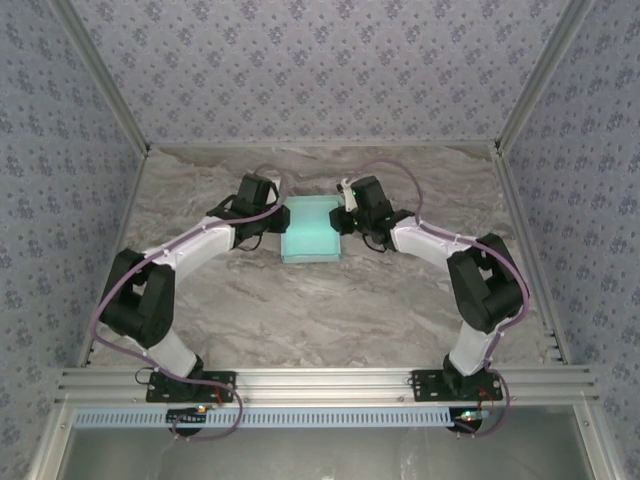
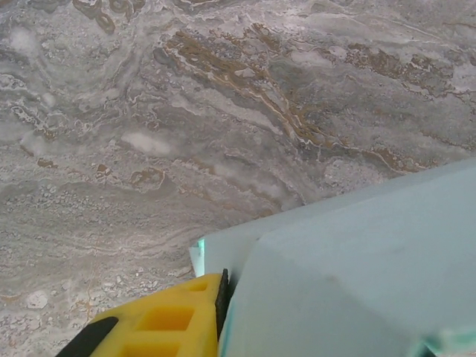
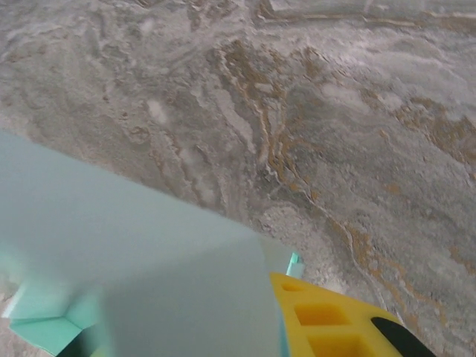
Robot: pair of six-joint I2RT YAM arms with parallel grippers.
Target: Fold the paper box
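**Ana:** Where is the paper box?

**Ben:** Seen from above, it is on the marbled table, a little toward 12 o'clock from the middle, right between the two arm tips.

**Ana:** Take the left side first.

**Ben:** The left gripper is at the box's 9 o'clock edge, touching it. In the left wrist view the yellow left finger sits near 6 o'clock. Its inner face is tight against pale aqua card that spreads away toward 4 o'clock. The card hides the other finger, so I cannot tell whether the jaws are pinching it.

**Ana:** And the right?

**Ben:** The right gripper meets the box's 3 o'clock edge. In the right wrist view the card covers the frame from 9 round to 6 o'clock. The yellow right finger lies just beside it at 5 o'clock. Its partner is hidden too, so I cannot tell whether these jaws are clamped on the card or merely close to it.
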